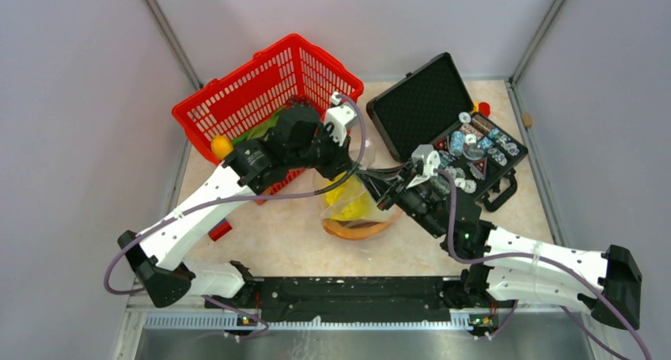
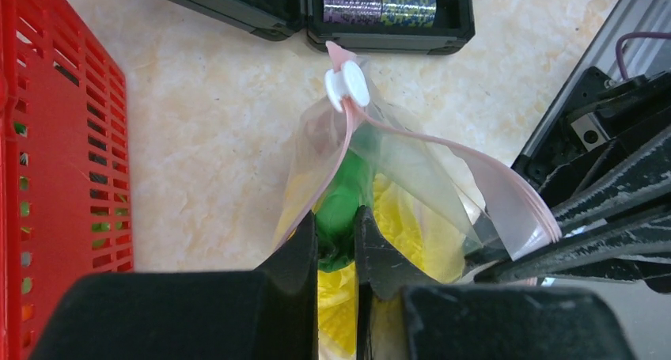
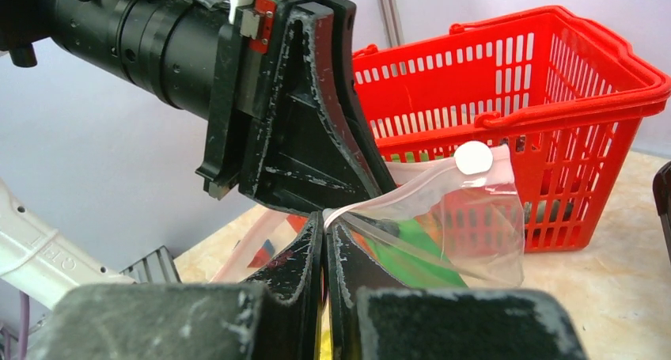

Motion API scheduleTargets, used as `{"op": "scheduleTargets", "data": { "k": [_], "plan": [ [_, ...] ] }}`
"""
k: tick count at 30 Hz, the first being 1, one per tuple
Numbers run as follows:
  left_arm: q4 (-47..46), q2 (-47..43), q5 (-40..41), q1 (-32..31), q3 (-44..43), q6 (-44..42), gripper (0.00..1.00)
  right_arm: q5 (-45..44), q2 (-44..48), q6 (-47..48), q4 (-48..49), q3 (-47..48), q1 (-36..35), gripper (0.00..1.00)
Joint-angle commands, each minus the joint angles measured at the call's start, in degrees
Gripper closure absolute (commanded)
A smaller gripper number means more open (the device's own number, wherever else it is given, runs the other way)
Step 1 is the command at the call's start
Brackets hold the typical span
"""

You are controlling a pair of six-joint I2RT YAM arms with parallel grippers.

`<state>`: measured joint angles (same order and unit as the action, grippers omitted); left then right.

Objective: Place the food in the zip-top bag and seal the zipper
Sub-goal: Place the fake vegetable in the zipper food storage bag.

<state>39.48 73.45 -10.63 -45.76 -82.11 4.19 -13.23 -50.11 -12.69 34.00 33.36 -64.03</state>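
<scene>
In the middle of the worktop, between the red basket and the open black case, the zip-top bag is being held by the right arm alone. The left tool is pinching narrow on a green piece inside the open mouth. The right tool is clamping one lip, its jaws all but closed on the plastic. The pale pink zipper is forking away from the white slider, one strand running to the right tool and the other passing the left tool unheld, so the mouth is gaping between them. Inside, the green piece is sitting between the left tool's tips, and a yellow piece and an orange piece are lying low in the bag. A green thing is showing through the basket mesh, so I can't say the loading is finished. With the left tool putting the green piece in, this looks to me like filling still. The next move, I'd judge, is asking for the left tool to let go of the green piece and draw out of the bag. Later one tool will be needing to take the slider, drawing it along the strip while the other is holding the bag taut. A slack strip could make the slider snag.
</scene>
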Motion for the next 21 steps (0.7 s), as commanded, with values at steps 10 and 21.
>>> {"op": "scheduleTargets", "data": {
  "k": [10, 21],
  "plan": [
    [-1.86, 4.04, -3.87, -0.22, -2.14, 1.98, 0.66, -2.7, 3.14, -1.62, 7.49, -1.49, -0.8, 1.0],
    [-5.21, -6.36, -3.21, 0.15, 0.07, 1.16, 0.07, -14.41, 6.48, -1.48, 2.15, -3.45, -0.83, 1.0]
  ]
}}
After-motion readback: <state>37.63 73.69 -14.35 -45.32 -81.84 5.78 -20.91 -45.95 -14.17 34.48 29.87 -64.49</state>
